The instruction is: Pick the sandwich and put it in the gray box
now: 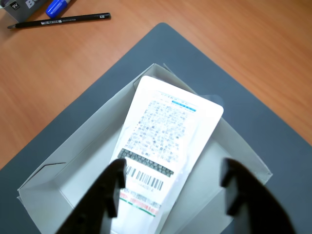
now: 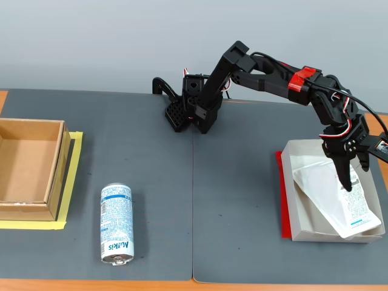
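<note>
Resting: sandwich [image 1: 163,146] overhangs gray box [image 2: 303,233] rim.

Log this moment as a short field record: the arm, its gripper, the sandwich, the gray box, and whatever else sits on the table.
arm: black and red, reaching over the tray at the fixed view's right
gripper: open, fingers either side of the package, not clamping it
sandwich: flat white plastic-wrapped wedge with barcode label, lying in the tray, one end propped on a wall
gray box: shallow pale gray cardboard tray, red strip on its left edge
other items: blue-white drink can on its side; open brown cardboard box on yellow tape
surface: dark gray mat
</note>
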Controlling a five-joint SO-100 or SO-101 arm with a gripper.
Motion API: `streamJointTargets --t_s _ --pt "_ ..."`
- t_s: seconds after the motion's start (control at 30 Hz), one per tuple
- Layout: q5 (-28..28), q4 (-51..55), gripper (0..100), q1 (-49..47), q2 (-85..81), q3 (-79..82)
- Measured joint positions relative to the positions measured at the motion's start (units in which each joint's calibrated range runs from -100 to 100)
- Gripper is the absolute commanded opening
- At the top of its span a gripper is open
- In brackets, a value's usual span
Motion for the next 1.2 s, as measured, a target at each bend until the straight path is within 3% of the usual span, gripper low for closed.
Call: streamJointTargets --t_s 0.17,0.67,1.2 --pt "0.0 0.0 2 0.4 0.0 0.0" --pt "0.1 0.0 2 4.1 -2.8 0.7" --pt "0.1 0.0 2 20.4 -30.0 33.5"
